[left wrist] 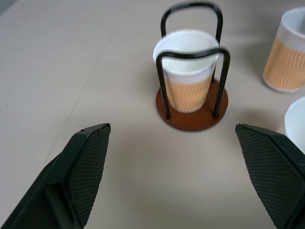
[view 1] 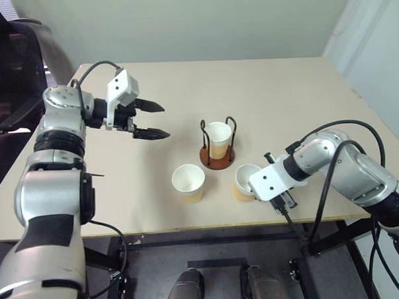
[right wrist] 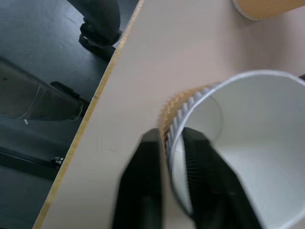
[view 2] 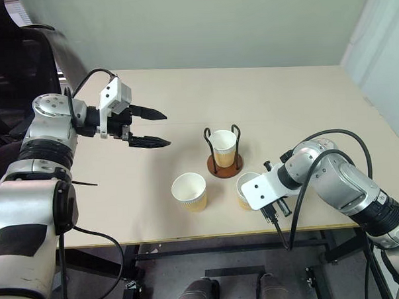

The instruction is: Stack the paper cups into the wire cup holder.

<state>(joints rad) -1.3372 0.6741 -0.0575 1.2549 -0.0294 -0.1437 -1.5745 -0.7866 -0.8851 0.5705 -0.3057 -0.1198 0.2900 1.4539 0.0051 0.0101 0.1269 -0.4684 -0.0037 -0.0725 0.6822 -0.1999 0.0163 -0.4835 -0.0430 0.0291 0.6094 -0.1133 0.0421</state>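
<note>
The wire cup holder (view 1: 217,156) stands mid-table on its reddish-brown disc, with one paper cup (view 1: 218,139) upright inside its black loops. A second paper cup (view 1: 188,182) stands free in front of it to the left. A third paper cup (view 1: 243,181) stands in front to the right. My right gripper (right wrist: 172,148) is shut on the near wall of that third cup (right wrist: 238,143), one finger inside and one outside. My left gripper (view 1: 150,120) hovers open above the table left of the holder, pointing toward it, nothing between its fingers (left wrist: 88,162).
The beige table (view 1: 283,99) has its front edge close behind the right gripper (right wrist: 102,88). A black chair (view 1: 10,71) stands at the far left. Black cables (view 1: 326,177) loop off my right arm.
</note>
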